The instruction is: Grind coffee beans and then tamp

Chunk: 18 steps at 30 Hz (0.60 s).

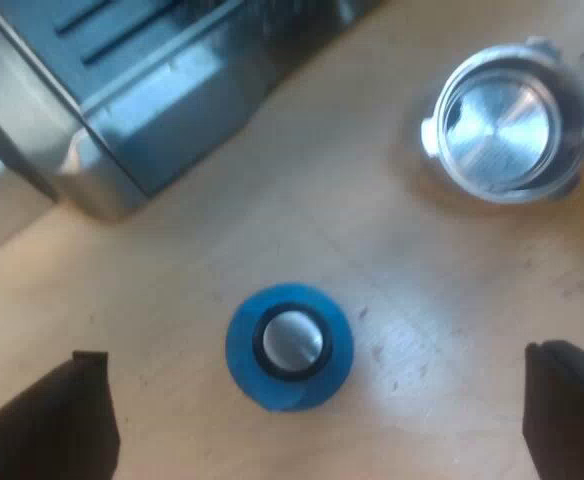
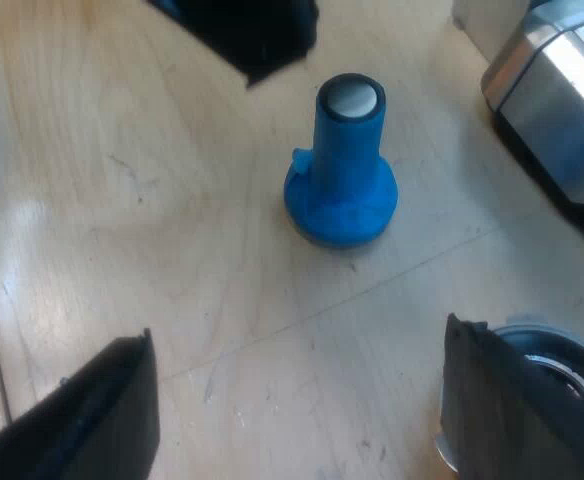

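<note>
Two claws, both spread wide, nothing held. Left claw (image 1: 312, 400) hangs over the tamper (image 1: 290, 345), which stands upright on the table (image 1: 172, 300) near the machine (image 1: 152, 90); holder (image 1: 502, 125) lies close by, looks empty. Right claw (image 2: 302, 400) faces the tamper too, holder just beside it. Tamper: prob. rigid, smooth plastic, bottom-heavy, so pinch the narrow stem, not the flared base.

Coffee-making station, kitchen-like; home, café or lab: cannot tell. Pale wood-grain worktop (image 1: 452, 330), scuffed, seam lines across boards. Brushed-steel espresso machine (image 1: 162, 110) stands on it. Barista gear alongside: blue tamper (image 1: 290, 345) upright, metal holder (image 1: 502, 125) with empty basket.
</note>
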{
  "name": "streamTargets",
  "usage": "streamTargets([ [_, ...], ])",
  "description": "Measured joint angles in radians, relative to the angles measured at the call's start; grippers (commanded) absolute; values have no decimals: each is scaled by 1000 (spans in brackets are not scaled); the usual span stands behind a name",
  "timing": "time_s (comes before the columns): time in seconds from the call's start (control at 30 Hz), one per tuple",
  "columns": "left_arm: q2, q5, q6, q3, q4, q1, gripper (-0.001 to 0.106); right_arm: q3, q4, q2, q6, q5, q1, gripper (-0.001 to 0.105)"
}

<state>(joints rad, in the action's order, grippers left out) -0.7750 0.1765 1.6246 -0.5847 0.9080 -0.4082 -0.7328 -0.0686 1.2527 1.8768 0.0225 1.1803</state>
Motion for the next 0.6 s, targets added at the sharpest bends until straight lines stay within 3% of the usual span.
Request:
streamTargets([
  [0.27,-208,-14,0,0,-46,0,83,0,0,0,0,3,0,62],
  [0.6,-361,-14,0,0,-148,0,83,0,0,0,0,3,0,62],
])
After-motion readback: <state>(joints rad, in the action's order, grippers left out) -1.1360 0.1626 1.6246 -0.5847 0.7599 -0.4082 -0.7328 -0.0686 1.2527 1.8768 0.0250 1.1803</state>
